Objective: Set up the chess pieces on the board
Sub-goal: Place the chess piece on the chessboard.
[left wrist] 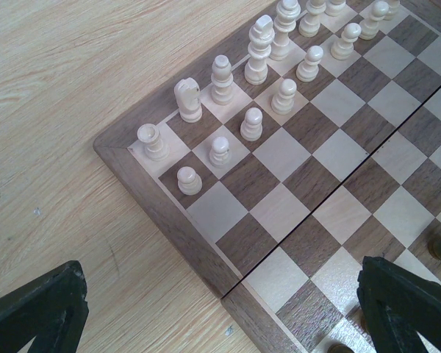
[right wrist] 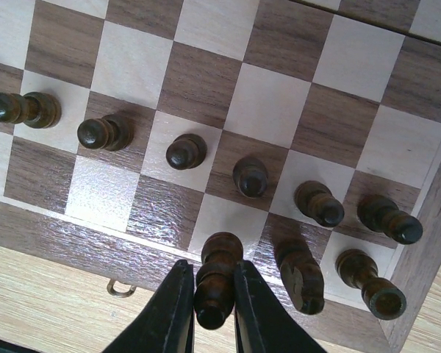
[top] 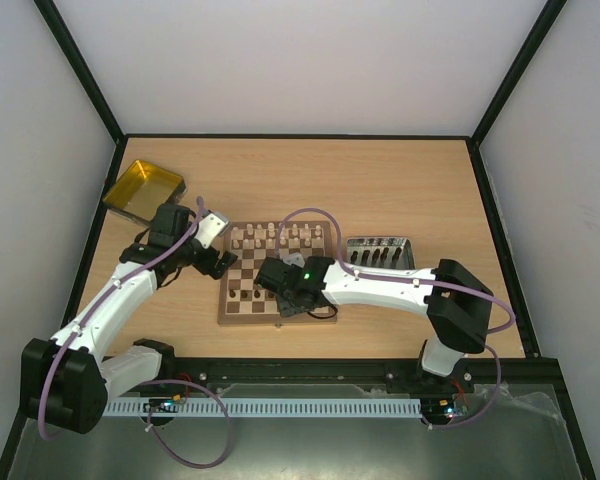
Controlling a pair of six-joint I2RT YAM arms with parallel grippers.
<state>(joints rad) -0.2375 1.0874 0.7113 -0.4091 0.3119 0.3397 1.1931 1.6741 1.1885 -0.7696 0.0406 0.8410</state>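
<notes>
Table (top: 400, 180) bearing the board (top: 242, 268), with a yellow tray (top: 140, 190) at far left and a grey tray (top: 378, 240) to the right. My left gripper (left wrist: 220, 294), fingers apart and empty, hangs over the board's left edge near the cream pieces (left wrist: 251, 123). My right gripper (right wrist: 212, 276) is clamped on a dark piece (right wrist: 219, 254) in the back row. A dark knight (right wrist: 303, 272) crowds just beside it, and dark pawns (right wrist: 250, 176) stand ahead.

I see a yellow translucent tray (top: 145, 188) at the far-left corner of the wooden table (top: 400, 180); a grey metallic tray (top: 380, 240) sits right of centre, well apart from it
</notes>
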